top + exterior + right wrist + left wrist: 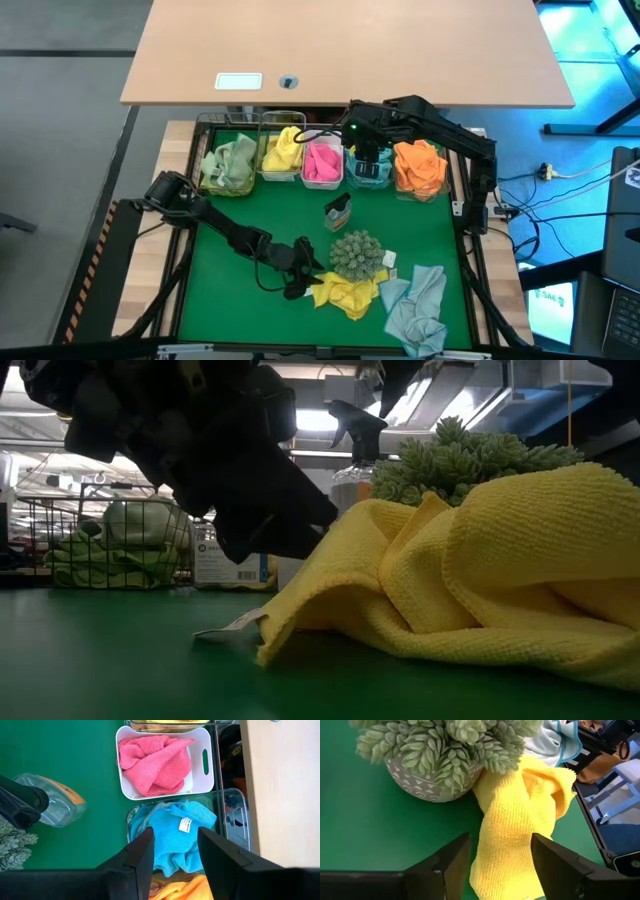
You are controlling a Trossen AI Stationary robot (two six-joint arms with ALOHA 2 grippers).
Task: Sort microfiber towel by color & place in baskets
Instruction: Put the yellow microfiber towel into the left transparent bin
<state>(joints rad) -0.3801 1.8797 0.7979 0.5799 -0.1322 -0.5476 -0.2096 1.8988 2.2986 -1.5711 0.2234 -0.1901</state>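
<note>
Biggest worry: my left gripper [497,865] bumps the potted succulent [440,755], since the yellow towel [520,830] lies right against its pot, or I only pinch one fold. My fingers are half open, holding nothing, straddling the towel's near end. My right gripper [172,857] hovers open and empty above the blue towel's basket [235,815].

Lying on a green mat [250,215]: a yellow towel [345,293] and a pale grey-blue towel [418,305] near the front edge. Standing beside them, a grey pot [427,782] with a white triangle pattern, holding a grey-green spiky plant [356,254]. Along the back edge, sitting in baskets: light green [230,163], yellow [283,150], pink in the white basket [202,782], bright blue [175,837], orange [420,165].
</note>
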